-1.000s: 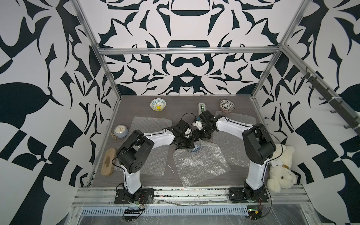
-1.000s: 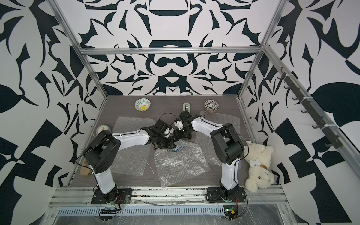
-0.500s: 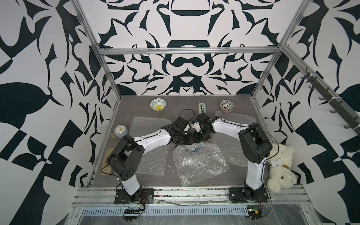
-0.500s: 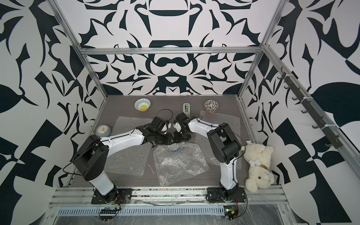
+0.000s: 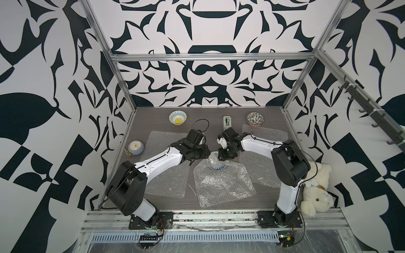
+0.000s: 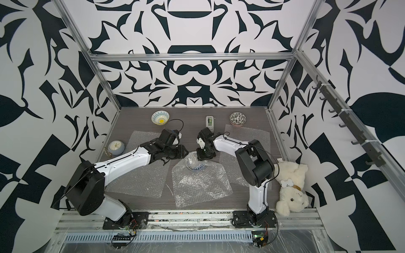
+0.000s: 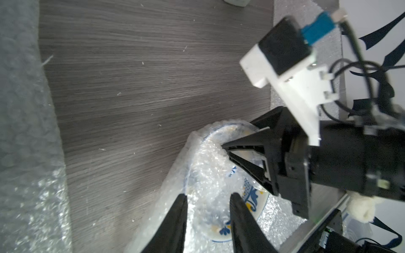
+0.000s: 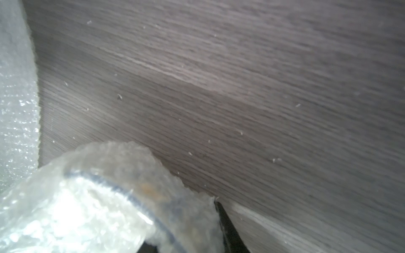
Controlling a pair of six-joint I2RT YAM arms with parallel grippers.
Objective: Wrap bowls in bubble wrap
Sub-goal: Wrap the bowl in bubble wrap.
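- Centrally, the blue-and-yellow bowl [image 5: 217, 167] sits on the far end of the middle bubble wrap sheet [image 5: 223, 188], which has one corner folded over the bowl's rim.
- The right fingers [image 7: 247, 140] are drawn narrow, their tips pinching that fold.
- The left fingers [image 7: 177, 219] stand slightly apart above the covered bowl.
- Both arms crowd the bowl from either side.
- The left bubble wrap sheet [image 5: 171, 181] and right bubble wrap sheet [image 5: 269, 133] lie flat beneath the arms.
- Along the far edge stand the yellow-centred white bowl [image 5: 177, 117], a tape dispenser [image 5: 227, 122] and the floral bowl [image 5: 255, 119], well apart.
- A round clock [image 5: 135, 147] stands at the left edge, and a teddy bear [image 5: 315, 192] is at the right.
- The tabletop [image 5: 210, 135] is grey woodgrain; the walls are patterned black and white.
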